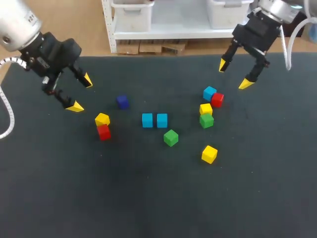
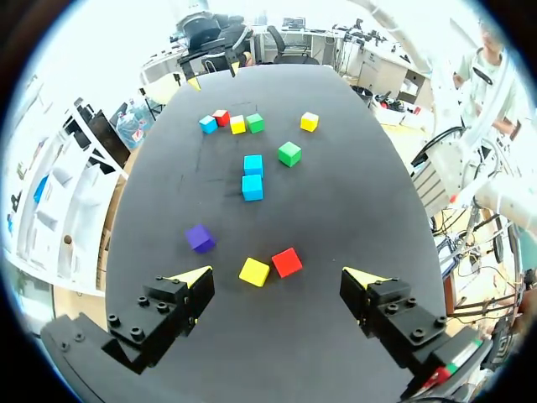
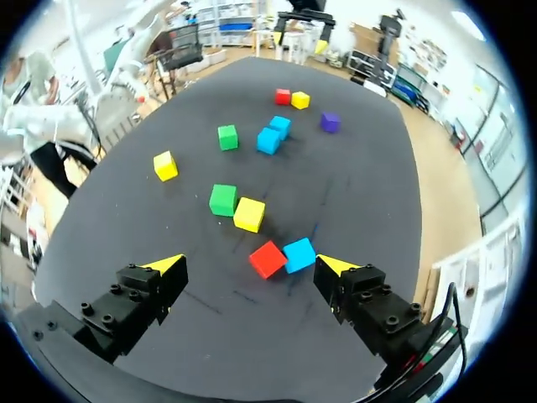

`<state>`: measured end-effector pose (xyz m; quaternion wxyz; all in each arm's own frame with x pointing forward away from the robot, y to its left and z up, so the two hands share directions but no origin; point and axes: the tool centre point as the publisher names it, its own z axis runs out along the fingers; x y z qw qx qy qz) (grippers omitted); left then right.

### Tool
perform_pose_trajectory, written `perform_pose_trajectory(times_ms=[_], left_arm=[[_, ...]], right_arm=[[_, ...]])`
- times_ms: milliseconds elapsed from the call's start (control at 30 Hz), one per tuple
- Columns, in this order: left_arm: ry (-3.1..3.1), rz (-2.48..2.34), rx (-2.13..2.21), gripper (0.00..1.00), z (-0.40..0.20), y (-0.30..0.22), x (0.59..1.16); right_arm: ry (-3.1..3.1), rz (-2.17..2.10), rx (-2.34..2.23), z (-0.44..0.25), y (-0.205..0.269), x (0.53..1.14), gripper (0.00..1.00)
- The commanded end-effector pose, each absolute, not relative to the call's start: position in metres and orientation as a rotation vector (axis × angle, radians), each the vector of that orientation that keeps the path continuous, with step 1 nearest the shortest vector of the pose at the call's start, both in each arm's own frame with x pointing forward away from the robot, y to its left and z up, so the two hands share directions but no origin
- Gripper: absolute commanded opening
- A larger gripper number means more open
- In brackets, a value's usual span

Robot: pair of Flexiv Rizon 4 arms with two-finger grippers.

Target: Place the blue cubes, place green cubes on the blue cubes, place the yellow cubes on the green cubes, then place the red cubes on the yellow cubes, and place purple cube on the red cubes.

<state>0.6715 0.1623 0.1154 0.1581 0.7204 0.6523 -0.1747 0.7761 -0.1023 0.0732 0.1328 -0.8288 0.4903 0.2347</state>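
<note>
Matte black table [image 1: 148, 198]. Two square-edged blue cubes [image 1: 147, 120] sit just apart at centre; purple cube [image 1: 122, 101] at their 10 o'clock. Left gripper [image 1: 81, 93] and right gripper [image 1: 234, 74] spread, empty.

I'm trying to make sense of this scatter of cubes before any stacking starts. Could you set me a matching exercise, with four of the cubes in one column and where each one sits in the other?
Cubes:
1. purple cube
2. pair of blue cubes
3. third blue cube
4. left-side red cube

Places:
A. touching a yellow cube, near the left gripper
B. side by side in the middle of all the cubes
C. alone, no cube touching it
D. against the second red cube, near the right gripper

Pairs: 1-C, 2-B, 3-D, 4-A
</note>
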Motion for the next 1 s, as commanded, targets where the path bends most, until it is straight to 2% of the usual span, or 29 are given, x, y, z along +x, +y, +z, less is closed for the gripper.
perform_pose_trajectory(times_ms=[33, 367, 1000], left_arm=[[1.862, -0.503, 2.062, 1.0, 0.115, 0.163, 0.673], [1.862, -0.503, 2.062, 1.0, 0.115, 0.163, 0.673], [1.862, -0.503, 2.062, 1.0, 0.115, 0.163, 0.673]], right_arm=[[1.357, 0.666, -2.446, 0.067, -0.101, 0.784, 1.0], [1.088, 0.523, -2.558, 0.044, -0.095, 0.798, 1.0], [0.918, 0.502, -2.561, 0.017, -0.08, 0.824, 1.0]])
